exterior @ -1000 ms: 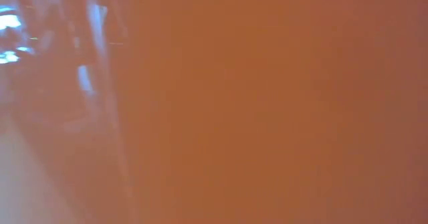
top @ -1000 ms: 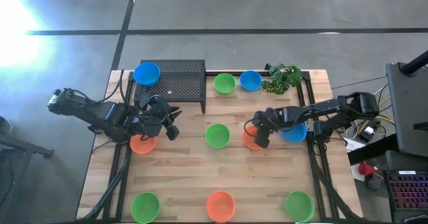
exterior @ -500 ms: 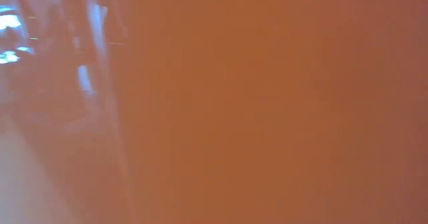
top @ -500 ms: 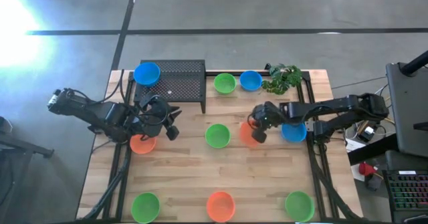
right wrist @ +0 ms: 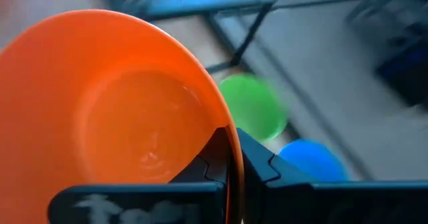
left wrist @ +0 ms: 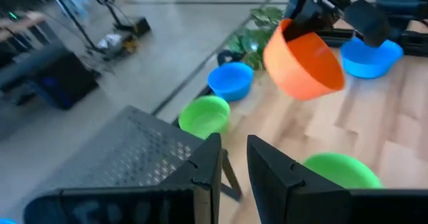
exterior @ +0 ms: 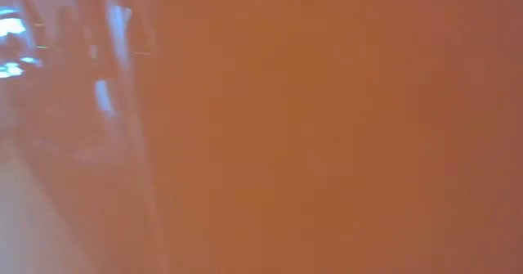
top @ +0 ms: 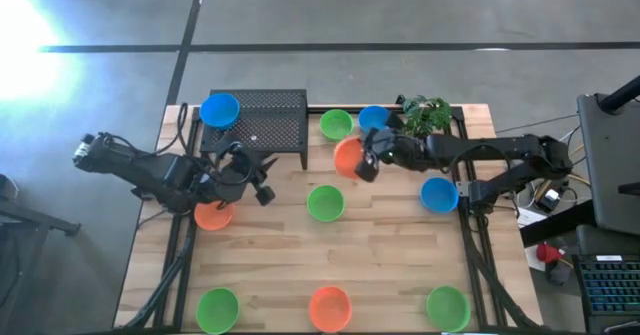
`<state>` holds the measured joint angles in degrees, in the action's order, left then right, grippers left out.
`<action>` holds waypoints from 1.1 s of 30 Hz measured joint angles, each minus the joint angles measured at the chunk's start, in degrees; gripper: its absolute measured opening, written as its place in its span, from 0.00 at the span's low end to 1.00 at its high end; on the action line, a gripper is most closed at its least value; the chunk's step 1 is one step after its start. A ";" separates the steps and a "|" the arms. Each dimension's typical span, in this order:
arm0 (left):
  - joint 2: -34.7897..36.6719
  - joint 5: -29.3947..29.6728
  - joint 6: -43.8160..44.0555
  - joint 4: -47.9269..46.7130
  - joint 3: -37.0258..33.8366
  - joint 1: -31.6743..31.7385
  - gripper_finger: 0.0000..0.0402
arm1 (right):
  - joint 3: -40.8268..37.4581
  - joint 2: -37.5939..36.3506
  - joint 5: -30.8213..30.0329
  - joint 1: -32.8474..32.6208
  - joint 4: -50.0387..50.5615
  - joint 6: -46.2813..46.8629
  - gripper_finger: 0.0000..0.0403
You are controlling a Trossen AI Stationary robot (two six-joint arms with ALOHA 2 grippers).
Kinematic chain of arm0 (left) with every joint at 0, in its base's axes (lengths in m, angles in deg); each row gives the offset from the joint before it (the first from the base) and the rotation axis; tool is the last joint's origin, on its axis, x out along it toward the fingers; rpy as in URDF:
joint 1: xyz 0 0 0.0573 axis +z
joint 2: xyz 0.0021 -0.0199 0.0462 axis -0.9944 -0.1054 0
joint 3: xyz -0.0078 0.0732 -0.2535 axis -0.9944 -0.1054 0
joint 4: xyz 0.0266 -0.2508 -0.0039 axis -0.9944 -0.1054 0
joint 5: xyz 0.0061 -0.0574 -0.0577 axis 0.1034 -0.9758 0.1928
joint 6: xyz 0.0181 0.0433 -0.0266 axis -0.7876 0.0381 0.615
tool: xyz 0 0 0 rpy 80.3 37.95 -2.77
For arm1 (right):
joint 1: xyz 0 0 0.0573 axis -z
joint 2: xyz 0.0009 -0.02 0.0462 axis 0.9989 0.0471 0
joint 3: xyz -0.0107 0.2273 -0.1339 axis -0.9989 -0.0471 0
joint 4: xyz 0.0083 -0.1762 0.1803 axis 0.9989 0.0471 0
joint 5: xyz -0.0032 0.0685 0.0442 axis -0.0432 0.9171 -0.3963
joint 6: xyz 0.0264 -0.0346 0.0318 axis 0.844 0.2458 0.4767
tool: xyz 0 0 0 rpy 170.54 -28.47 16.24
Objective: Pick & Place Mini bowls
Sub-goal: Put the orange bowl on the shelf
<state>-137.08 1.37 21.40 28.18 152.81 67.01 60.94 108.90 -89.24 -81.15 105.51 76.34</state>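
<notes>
Orange-red plastic fills the right gripper (top: 366, 165): its two dark fingers (right wrist: 257, 164) are pinched shut on the rim of an orange-red mini bowl (top: 349, 157), which hangs tilted in the air above the table, a little toward twelve o'clock from the table's middle. Seen from the left wrist, that same bowl (left wrist: 304, 63) floats clear of the wooden table (top: 390, 255) with its mouth turned sideways.

Working outward from it, a green bowl (top: 335, 125) sits at eleven o'clock and a blue bowl (top: 372, 118) at one o'clock, both near the far edge. A leafy plant sprig (top: 424, 116) lies just past the blue one at two o'clock. At seven o'clock rests another green bowl (top: 324, 203), near the table's middle, and at four o'clock a second blue bowl (top: 439, 194) lies beside the right arm.

Farther off at nine o'clock stands the black wire-mesh stand (top: 265, 125), with a blue bowl (top: 219, 110) on its far-left corner. The left gripper (top: 262, 187) waits just in front of that stand, fingers (left wrist: 271, 170) slightly apart and holding nothing, and another orange-red bowl (top: 212, 216) lies on the table just beside the arm.

Along the near edge sit three more: green (top: 217, 309), orange-red (top: 329, 307) and green (top: 447, 306). The low view is filled by a blurred orange surface.
</notes>
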 joint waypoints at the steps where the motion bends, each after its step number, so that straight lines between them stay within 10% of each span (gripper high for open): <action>1: -0.57 0.74 -1.22 0.85 0.00 0.21 0.17 | 1.64 1.02 -0.93 0.19 0.02 -1.48 0.02; 14: -8.27 2.99 -3.62 10.67 0.00 5.08 0.17 | 12.54 9.73 -5.85 0.77 0.44 -10.84 0.02; 33: -17.86 -10.87 -11.55 31.75 0.66 14.38 0.17 | 12.65 9.33 -7.65 0.57 -1.97 -14.30 0.02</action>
<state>-154.94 -9.50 9.84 59.93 153.47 81.38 73.59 118.23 -96.89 -80.58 103.54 62.04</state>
